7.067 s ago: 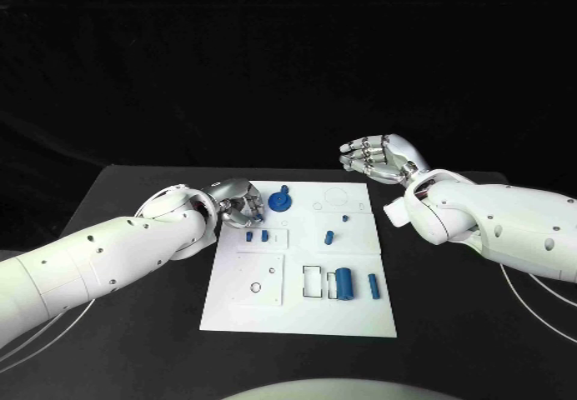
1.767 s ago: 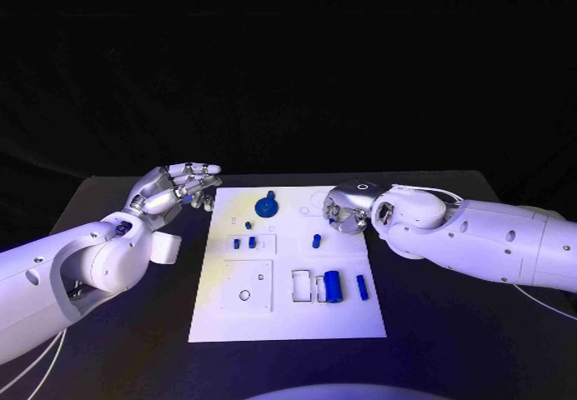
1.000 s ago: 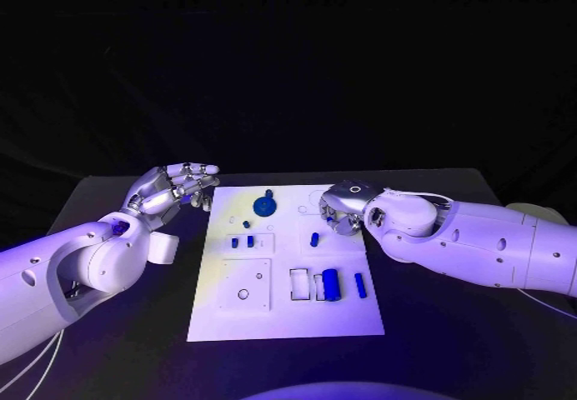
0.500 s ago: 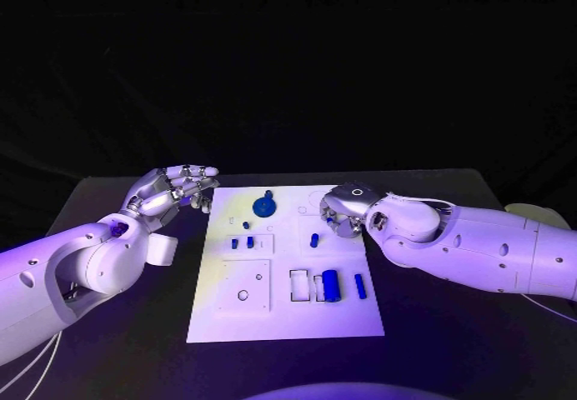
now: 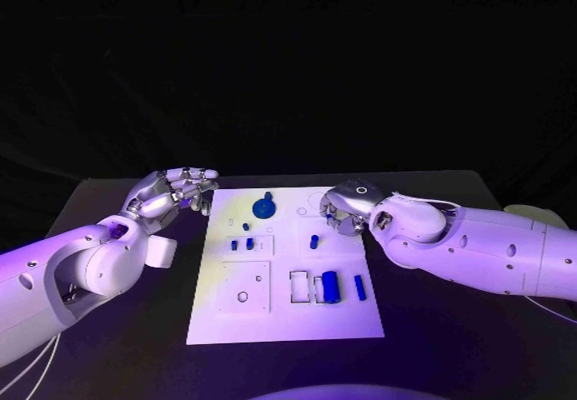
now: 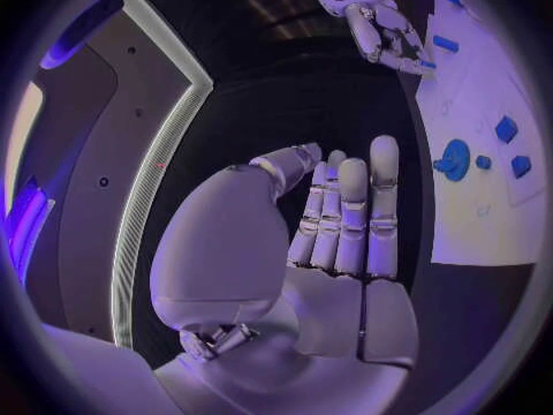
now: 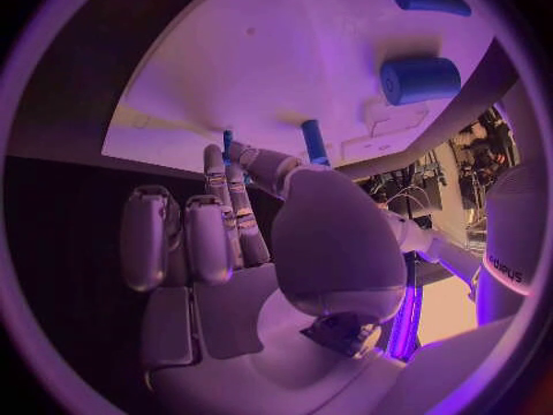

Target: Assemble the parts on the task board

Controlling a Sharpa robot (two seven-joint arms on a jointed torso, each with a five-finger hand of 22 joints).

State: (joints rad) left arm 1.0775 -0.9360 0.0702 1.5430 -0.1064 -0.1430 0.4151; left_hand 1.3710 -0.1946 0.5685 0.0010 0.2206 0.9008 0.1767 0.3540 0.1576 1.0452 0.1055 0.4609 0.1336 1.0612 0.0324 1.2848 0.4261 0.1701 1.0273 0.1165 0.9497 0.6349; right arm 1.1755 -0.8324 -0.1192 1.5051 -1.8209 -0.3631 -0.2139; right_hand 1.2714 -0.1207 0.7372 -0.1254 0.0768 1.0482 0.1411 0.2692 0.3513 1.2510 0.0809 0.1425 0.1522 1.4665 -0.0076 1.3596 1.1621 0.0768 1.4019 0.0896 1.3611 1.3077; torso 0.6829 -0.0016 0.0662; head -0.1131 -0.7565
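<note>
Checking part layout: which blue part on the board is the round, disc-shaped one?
The blue disc at the task board's far edge; the other blue parts are small pegs or cylinders.

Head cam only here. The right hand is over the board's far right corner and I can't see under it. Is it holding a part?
Observer: Can't tell. In the right wrist view a small blue part sits right at the right hand's fingertips, but a grip isn't clear.
Operator: And is the left palm empty?
Observer: Yes. In the left wrist view the left hand has a bare palm with its fingers straight, side by side, and it holds nothing.
</note>
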